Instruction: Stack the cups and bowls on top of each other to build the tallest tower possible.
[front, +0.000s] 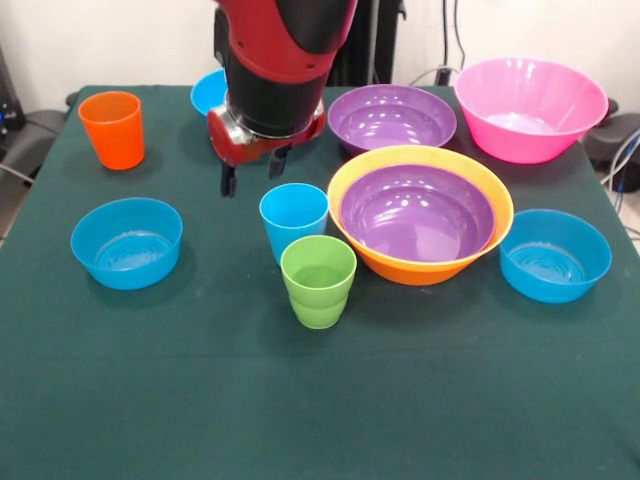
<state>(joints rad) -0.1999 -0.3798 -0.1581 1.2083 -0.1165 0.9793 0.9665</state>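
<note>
My gripper (252, 172) hangs open and empty above the table, just left of and behind the light blue cup (294, 219). The green ridged cup (319, 280) stands upright in front of the blue cup, touching or nearly touching it. The orange cup (112, 129) stands at the far left. One purple bowl (418, 214) sits nested inside the orange-yellow bowl (420, 268). The other purple bowl (391, 118) and the pink bowl (530, 108) stand behind them. Blue bowls stand at the left (127, 242), at the right (555, 255), and behind my arm (208, 92), partly hidden.
The table (200, 400) has a dark green cloth. Its front third holds nothing but cloth. Cables and dark equipment show beyond the table's far edge at the right and left.
</note>
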